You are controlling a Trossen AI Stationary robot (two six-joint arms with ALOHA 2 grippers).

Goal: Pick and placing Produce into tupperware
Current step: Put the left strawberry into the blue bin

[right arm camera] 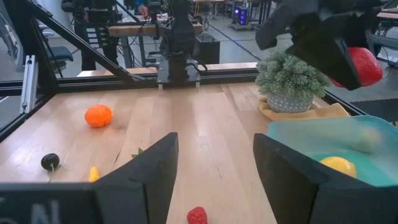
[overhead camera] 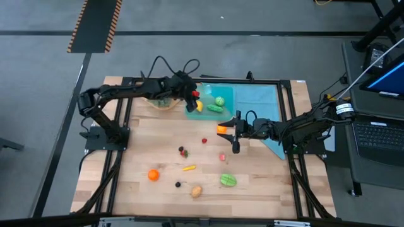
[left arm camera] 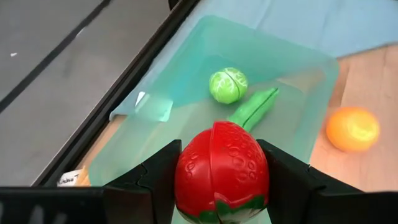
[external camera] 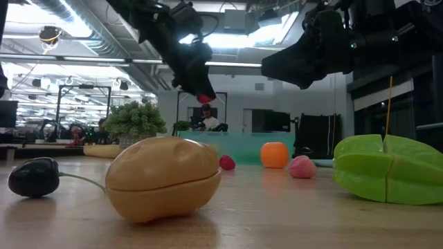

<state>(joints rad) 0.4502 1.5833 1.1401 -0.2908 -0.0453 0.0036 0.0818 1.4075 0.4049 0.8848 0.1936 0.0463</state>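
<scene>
Your teal container (overhead camera: 211, 101) sits at the desk's twelve o'clock edge, on a teal cloth (overhead camera: 265, 104). Inside it you can see a round green piece (left arm camera: 228, 85), a long green piece (left arm camera: 253, 109) and a yellow one (right arm camera: 339, 165). Your left tool (left arm camera: 217, 171) hangs over the container's nine o'clock end, clamped on a red strawberry (left arm camera: 221, 174). An orange fruit (left arm camera: 352, 129) lies on the desk just beside the container's wall. Your right tool (right arm camera: 214, 165) sits near the desk's middle, at the container's five o'clock, its fingers apart with nothing between them. Scattered toward six o'clock you have another orange (overhead camera: 153, 175), a tan potato (external camera: 163, 176), a green star fruit (external camera: 387, 169), a dark piece (external camera: 34, 176) and small red pieces (overhead camera: 204, 140). A bushy plant (right arm camera: 289, 78) stands at the container's nine o'clock.
</scene>
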